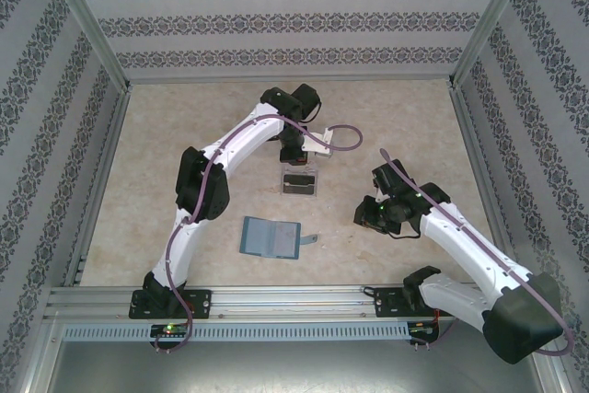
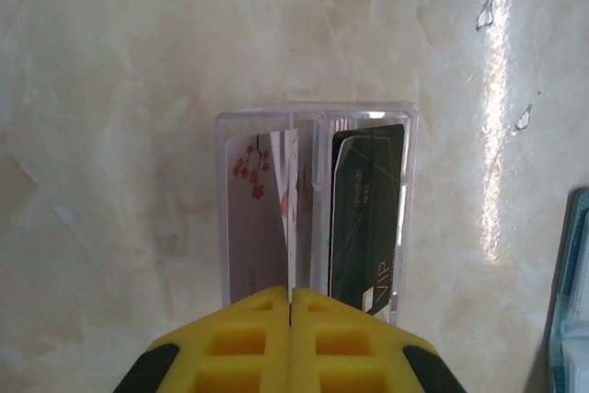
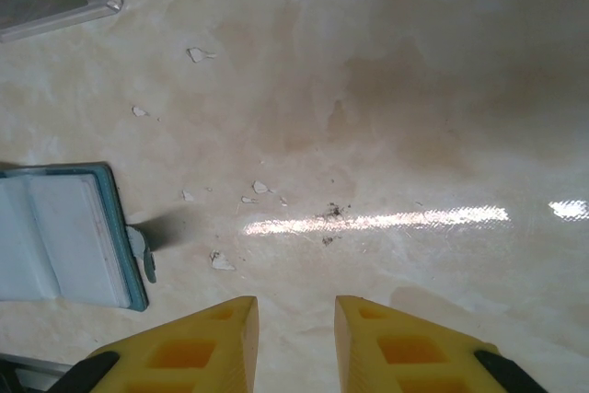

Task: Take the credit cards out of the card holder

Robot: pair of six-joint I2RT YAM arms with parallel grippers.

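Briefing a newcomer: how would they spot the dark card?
Find the clear plastic box mid-table, beyond the open blue wallet. Cards sit inside. The dark card is black with VIP lettering, unlike the pale blossom-printed card beside it.

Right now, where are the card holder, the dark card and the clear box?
card holder (image 1: 271, 237): top view, its open inside.
dark card (image 2: 366, 218): left wrist view, its face.
clear box (image 2: 317, 111): left wrist view, its far wall.

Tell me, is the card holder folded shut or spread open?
Spread open. The card holder lies flat on the table, its pocketed inside facing up.
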